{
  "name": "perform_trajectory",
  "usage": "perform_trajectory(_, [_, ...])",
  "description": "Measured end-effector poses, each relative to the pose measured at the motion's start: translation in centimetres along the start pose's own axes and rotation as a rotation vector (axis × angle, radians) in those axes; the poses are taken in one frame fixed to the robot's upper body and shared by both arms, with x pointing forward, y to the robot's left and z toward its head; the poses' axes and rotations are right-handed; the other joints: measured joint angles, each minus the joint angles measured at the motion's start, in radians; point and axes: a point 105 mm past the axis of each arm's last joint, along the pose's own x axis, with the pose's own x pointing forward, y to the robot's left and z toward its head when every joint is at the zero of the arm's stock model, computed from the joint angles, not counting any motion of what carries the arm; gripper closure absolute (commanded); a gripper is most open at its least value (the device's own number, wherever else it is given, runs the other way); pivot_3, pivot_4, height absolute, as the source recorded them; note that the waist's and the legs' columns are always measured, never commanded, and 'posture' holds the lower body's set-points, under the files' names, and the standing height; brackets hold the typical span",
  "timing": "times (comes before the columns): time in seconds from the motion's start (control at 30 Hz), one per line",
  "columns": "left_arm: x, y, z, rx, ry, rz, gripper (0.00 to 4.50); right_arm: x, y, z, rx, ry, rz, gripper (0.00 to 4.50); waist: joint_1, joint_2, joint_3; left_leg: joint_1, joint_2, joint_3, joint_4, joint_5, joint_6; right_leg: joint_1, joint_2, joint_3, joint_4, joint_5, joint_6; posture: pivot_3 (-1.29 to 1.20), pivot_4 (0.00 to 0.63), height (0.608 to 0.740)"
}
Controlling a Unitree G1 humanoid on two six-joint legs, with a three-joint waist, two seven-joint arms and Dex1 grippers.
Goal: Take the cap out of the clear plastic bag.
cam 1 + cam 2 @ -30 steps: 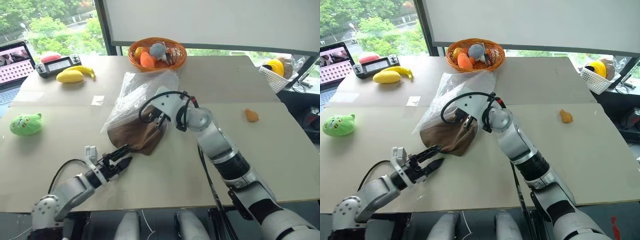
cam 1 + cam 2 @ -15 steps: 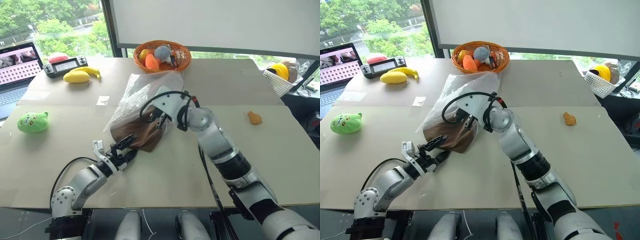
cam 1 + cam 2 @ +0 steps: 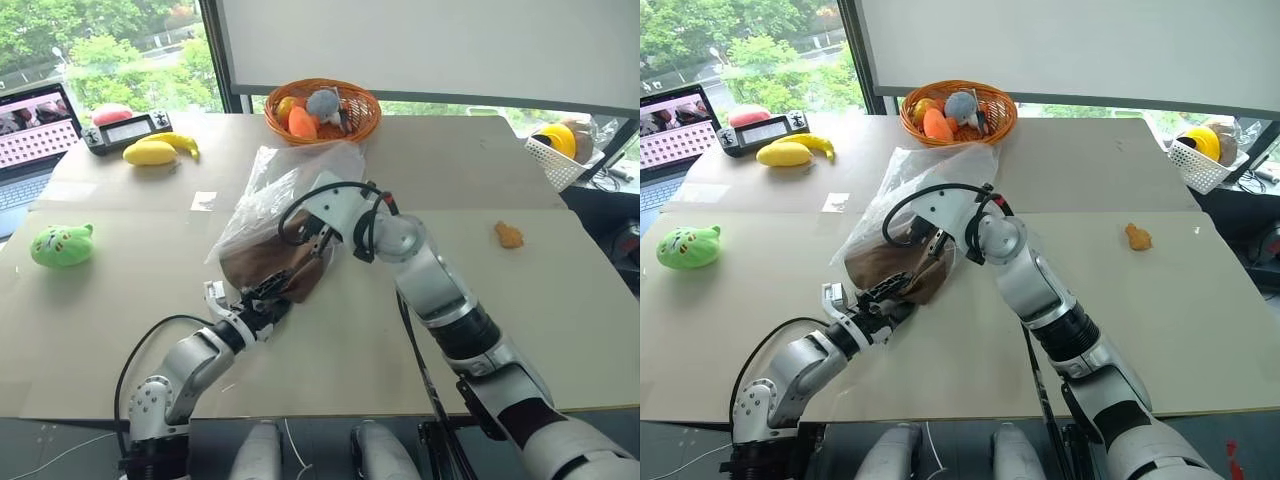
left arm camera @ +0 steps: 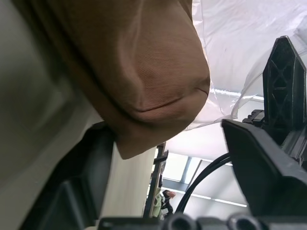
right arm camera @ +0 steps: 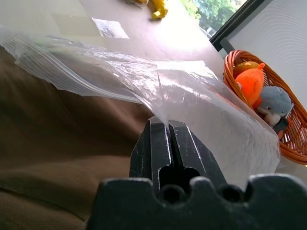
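Grippers (image 3: 262, 297) crowd cap (image 3: 265, 265); basket (image 3: 322, 108) beyond.

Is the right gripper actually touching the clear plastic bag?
Touching. In the right wrist view, the right gripper is shut on a fold of the clear plastic bag.

No readable text, label, brand, number or sign anywhere. Laptop screen (image 3: 30, 118) at table's far left corner: pink pattern and small picture, no legible characters. Handheld controller display (image 3: 127, 129) beside it: pale panel, characters too small to read. Paper slip (image 3: 204, 201) on table: faint marks, not legible.
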Motion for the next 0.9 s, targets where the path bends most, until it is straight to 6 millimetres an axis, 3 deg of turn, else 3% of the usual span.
perform_trajectory(0.2, [0.4,-0.5,-0.1,0.024,0.001,0.034,1.70,-0.1,0.0,0.2,-0.001,-0.004,-0.002,4.50,0.000,0.000,0.000,0.000,0.000,0.000,0.000,0.000,0.000,0.000,0.000,0.000,-0.001,0.000,0.000,0.00,0.150,0.735])
perform_trajectory(0.3, [0.7,-0.7,-0.1,0.010,-0.009,0.034,2.38,-0.1,0.0,0.1,0.002,-0.001,-0.001,4.50,0.000,0.000,0.000,0.000,0.000,0.000,0.000,0.000,0.000,0.000,0.000,0.000,-0.001,0.000,0.000,0.00,0.150,0.735])
perform_trajectory(0.5, [0.6,-1.3,0.0,0.014,-0.022,0.019,4.44,-0.1,0.0,0.1,0.002,-0.001,-0.002,4.50,0.000,0.000,0.000,-0.001,0.000,0.000,-0.001,0.000,0.000,0.000,0.000,0.000,-0.003,0.000,0.000,0.00,0.150,0.735])
perform_trajectory(0.9, [0.5,-1.4,0.3,0.006,-0.032,-0.002,4.48,-0.1,0.0,0.1,0.003,0.001,-0.002,4.50,0.000,0.000,0.000,-0.002,0.000,0.000,-0.001,0.000,0.000,0.000,0.000,-0.001,-0.004,0.001,0.001,0.00,0.150,0.735])
